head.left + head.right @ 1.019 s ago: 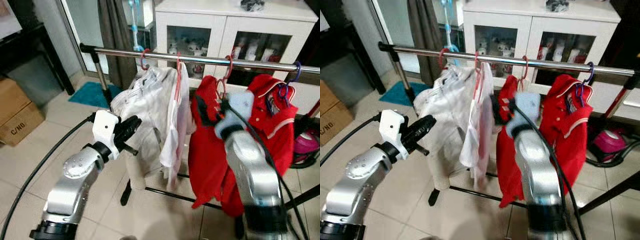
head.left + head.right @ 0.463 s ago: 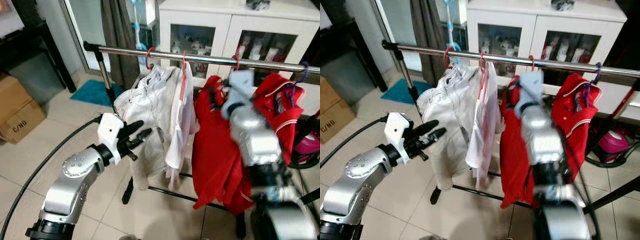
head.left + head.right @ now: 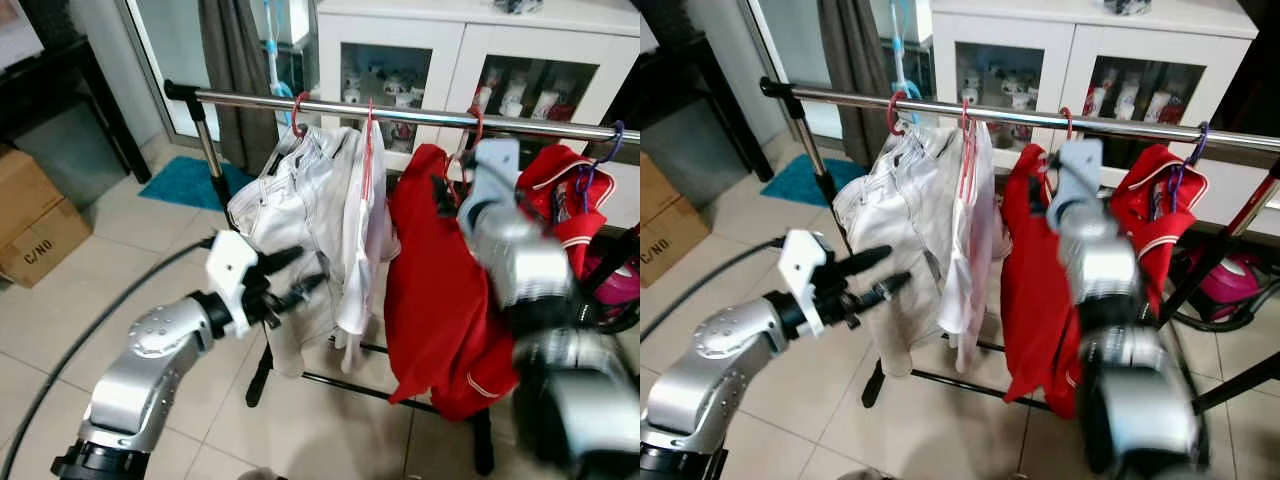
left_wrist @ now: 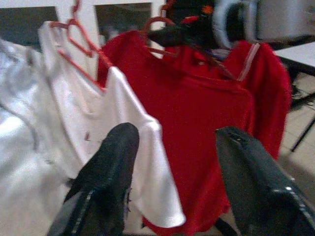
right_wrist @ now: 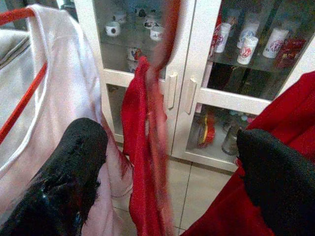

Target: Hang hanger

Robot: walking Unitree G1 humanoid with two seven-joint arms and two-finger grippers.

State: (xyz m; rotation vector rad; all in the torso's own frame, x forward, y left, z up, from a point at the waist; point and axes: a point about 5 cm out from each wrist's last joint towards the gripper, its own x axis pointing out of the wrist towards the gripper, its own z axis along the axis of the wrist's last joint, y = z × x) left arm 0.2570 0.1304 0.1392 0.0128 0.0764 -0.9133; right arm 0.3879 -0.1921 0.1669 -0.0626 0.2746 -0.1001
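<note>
A steel rail (image 3: 400, 112) carries several hangers. A red hanger (image 3: 472, 128) bears a red shirt (image 3: 435, 300) and its hook sits at the rail. My right gripper (image 3: 446, 196) is raised at that shirt's collar; in the right wrist view it (image 5: 167, 142) is open, with the blurred red hanger (image 5: 166, 34) between the fingers and touching neither. My left gripper (image 3: 302, 271) is open, held in front of the white trousers (image 3: 290, 195). Its wrist view looks at the white shirt (image 4: 123, 147) and red shirt (image 4: 211, 113).
A red polo (image 3: 565, 200) hangs on a blue hanger at the right end of the rail. A white glass-door cabinet (image 3: 440, 45) stands behind the rack. A cardboard box (image 3: 35, 225) and a teal mat (image 3: 185, 185) lie to the left, and the rack's black foot bar (image 3: 340, 382) lies below.
My right arm has moved across near the red hanger, and its gripper now stands open around it. My left gripper went from shut to open and moved right towards the white clothes.
</note>
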